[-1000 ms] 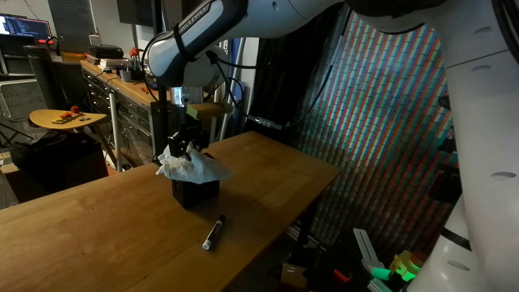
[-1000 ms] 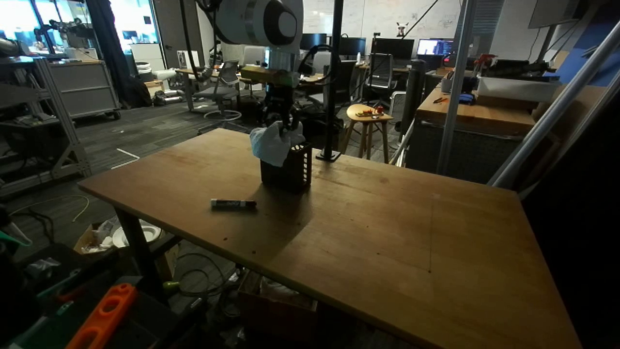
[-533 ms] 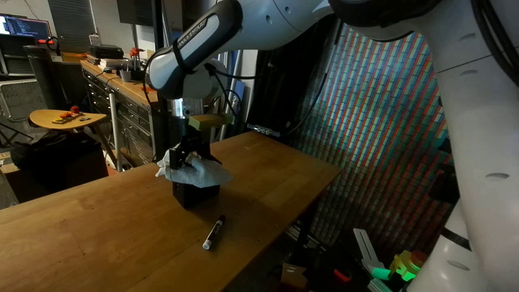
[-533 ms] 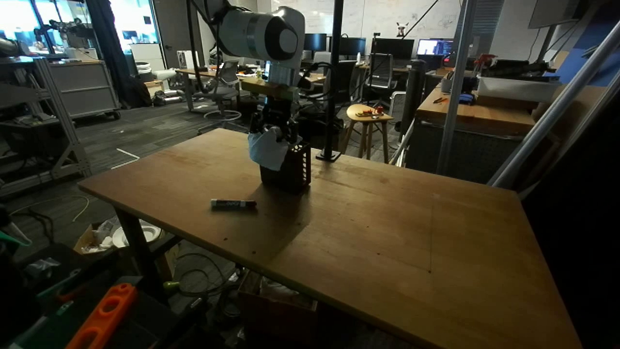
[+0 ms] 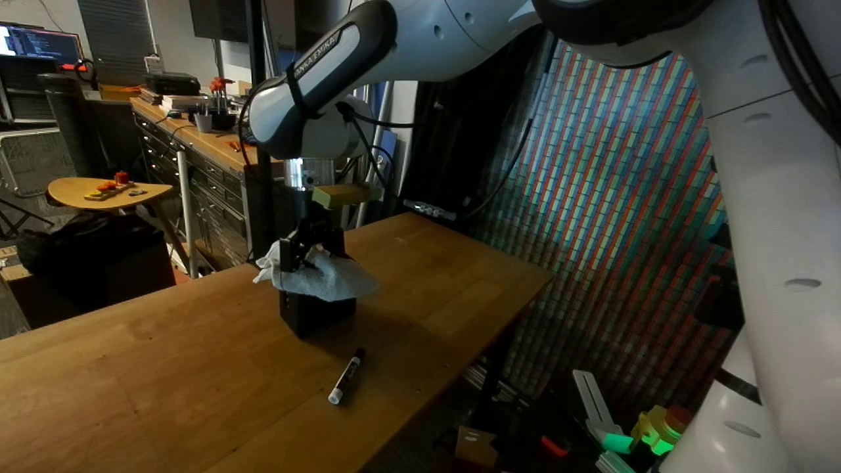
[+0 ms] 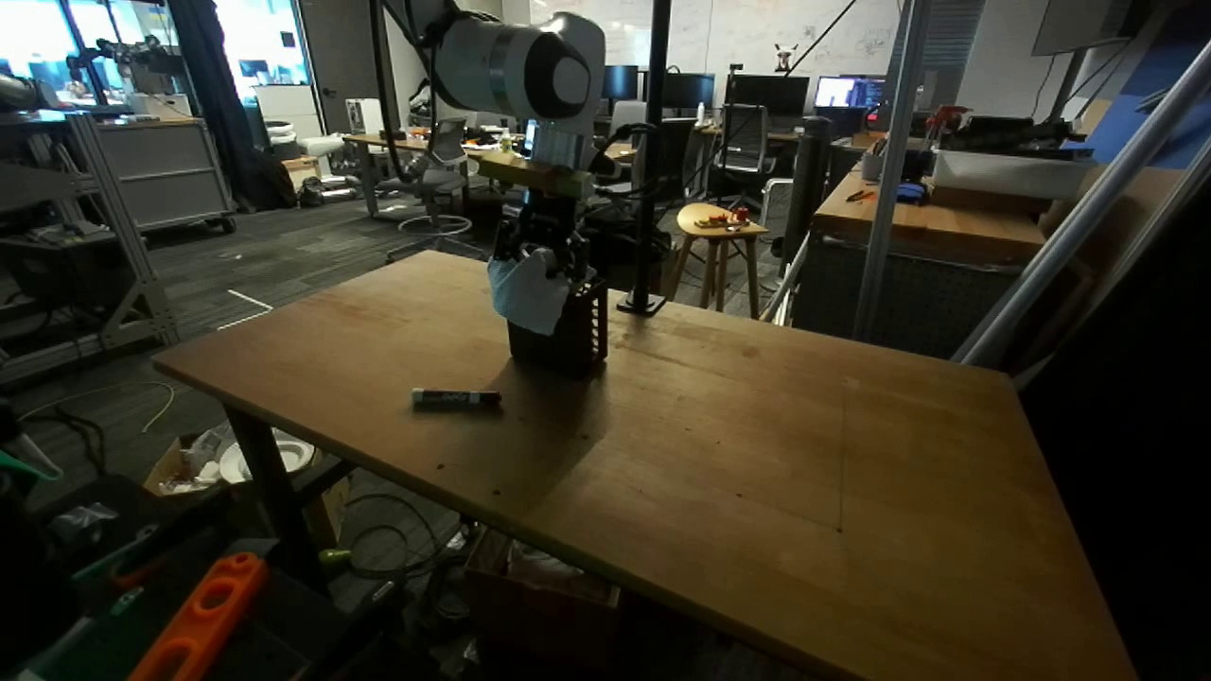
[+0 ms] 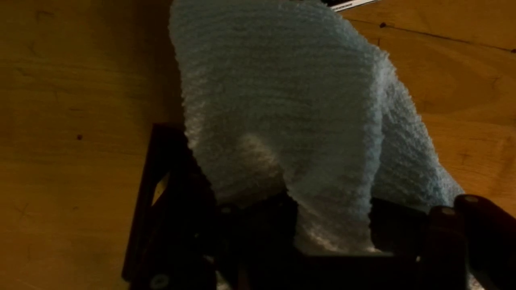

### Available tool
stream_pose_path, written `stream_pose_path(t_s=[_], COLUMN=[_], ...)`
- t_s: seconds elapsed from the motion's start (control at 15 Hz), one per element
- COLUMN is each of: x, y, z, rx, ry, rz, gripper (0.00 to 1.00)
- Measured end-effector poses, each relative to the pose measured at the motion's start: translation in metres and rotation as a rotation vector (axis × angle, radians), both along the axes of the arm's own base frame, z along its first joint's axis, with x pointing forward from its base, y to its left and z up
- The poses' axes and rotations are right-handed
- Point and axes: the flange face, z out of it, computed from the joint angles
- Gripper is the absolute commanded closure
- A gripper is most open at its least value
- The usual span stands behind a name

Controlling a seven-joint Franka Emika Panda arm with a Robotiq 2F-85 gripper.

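A pale blue-grey cloth (image 5: 328,279) hangs in folds over the top of a black basket (image 5: 318,316) with holes in its side. My gripper (image 5: 309,257) is shut on the cloth, just above the basket. In the wrist view the cloth (image 7: 282,80) runs down in a bunch between the dark fingers, and the gripper (image 7: 334,225) has it pinched there. Most of the basket's opening is hidden by the cloth, so I cannot tell whether the cloth rests on the rim. In an exterior view the cloth (image 6: 525,293) droops over the near side of the basket (image 6: 587,326).
A marker (image 5: 347,376) lies on the wooden table (image 5: 164,368), a short way from the basket. Behind the basket a black post (image 6: 653,189) rises from the table edge. A stool (image 6: 714,222) and a workbench (image 6: 927,208) stand beyond the table.
Over the first half second my gripper came down with the cloth onto the basket. Since then it has shifted slightly sideways and a little up, and the cloth has moved with it. The marker stays put.
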Motion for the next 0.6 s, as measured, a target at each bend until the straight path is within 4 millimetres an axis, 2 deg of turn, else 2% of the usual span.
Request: stream_pose_path(t_s=[0.33, 0.4, 0.47, 0.6], x=[0.003, 0.004, 0.005, 0.007], y=[-0.006, -0.008, -0.010, -0.014], z=[0.003, 0.003, 0.003, 0.002], rx=[0.003, 0.003, 0.003, 0.003], ry=[-0.008, -0.007, -0.006, -0.003], rz=[0.007, 0.007, 0.007, 0.005], gripper=[0.89, 0.63, 0.64, 0.53])
